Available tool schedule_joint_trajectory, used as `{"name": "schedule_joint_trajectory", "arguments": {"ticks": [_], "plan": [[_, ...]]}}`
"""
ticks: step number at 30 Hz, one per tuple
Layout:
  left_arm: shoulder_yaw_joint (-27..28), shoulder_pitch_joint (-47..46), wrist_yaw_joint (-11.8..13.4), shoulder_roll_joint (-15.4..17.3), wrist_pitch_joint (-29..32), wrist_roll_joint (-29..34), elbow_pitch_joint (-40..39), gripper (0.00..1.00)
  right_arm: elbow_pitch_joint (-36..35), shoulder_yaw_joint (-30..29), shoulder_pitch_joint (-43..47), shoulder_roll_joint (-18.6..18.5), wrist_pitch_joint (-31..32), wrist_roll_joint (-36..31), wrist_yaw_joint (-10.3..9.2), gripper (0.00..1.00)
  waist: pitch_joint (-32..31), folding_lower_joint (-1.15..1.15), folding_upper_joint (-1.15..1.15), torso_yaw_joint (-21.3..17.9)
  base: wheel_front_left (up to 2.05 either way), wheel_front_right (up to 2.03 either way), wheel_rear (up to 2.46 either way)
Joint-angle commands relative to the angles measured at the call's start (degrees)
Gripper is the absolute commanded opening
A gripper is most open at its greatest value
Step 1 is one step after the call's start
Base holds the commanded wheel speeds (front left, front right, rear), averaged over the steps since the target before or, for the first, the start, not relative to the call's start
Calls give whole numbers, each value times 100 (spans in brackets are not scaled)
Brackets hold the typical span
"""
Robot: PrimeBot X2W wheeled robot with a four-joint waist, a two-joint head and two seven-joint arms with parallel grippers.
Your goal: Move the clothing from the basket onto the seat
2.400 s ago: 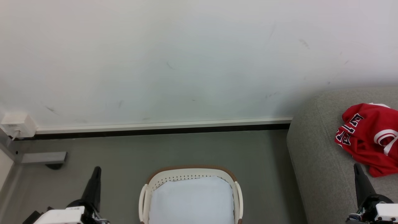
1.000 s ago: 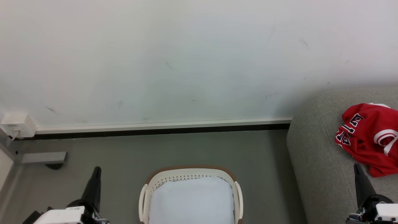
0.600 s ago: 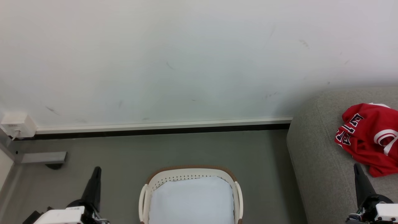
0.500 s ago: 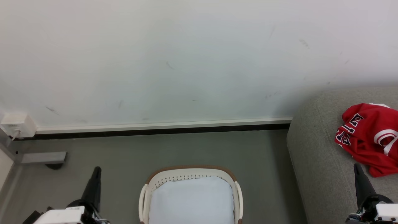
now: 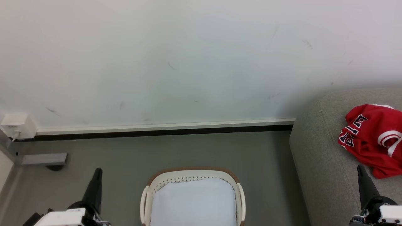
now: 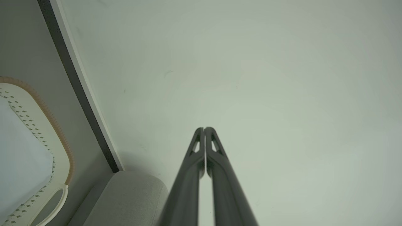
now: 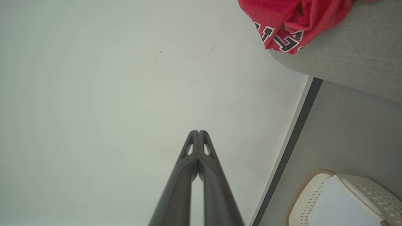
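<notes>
The red clothing (image 5: 375,138) with white trim and dark lettering lies crumpled on the grey seat (image 5: 317,160) at the right; the right wrist view shows the clothing (image 7: 289,18) on the seat (image 7: 355,59) too. On the floor at the bottom centre stands the cream basket (image 5: 193,174), holding nothing but its pale lining. My left gripper (image 5: 98,171) is shut with nothing in it, left of the basket. My right gripper (image 5: 360,168) is shut with nothing in it, over the seat just below the clothing. The tips meet in both wrist views: left gripper (image 6: 204,128), right gripper (image 7: 198,131).
A pale wall (image 5: 188,62) with a dark skirting strip (image 5: 157,132) runs behind the basket. A white socket box (image 5: 17,125) and a grey bracket (image 5: 44,159) sit at the far left. Grey floor (image 5: 188,150) lies between basket and wall.
</notes>
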Motion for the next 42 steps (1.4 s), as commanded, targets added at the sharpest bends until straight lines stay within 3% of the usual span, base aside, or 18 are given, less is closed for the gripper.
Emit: {"name": "schedule_joint_trajectory", "arguments": {"ticks": [1,42], "plan": [[9,-44,6,13,22,-79,-19,0,-25,-25,52,3,13,-49,-12,0,0,0,0,0,0,0,0],[9,-44,6,13,21,-80,-20,0,-25,-29,51,5,18,-54,-12,0,0,0,0,0,0,0,0]]}}
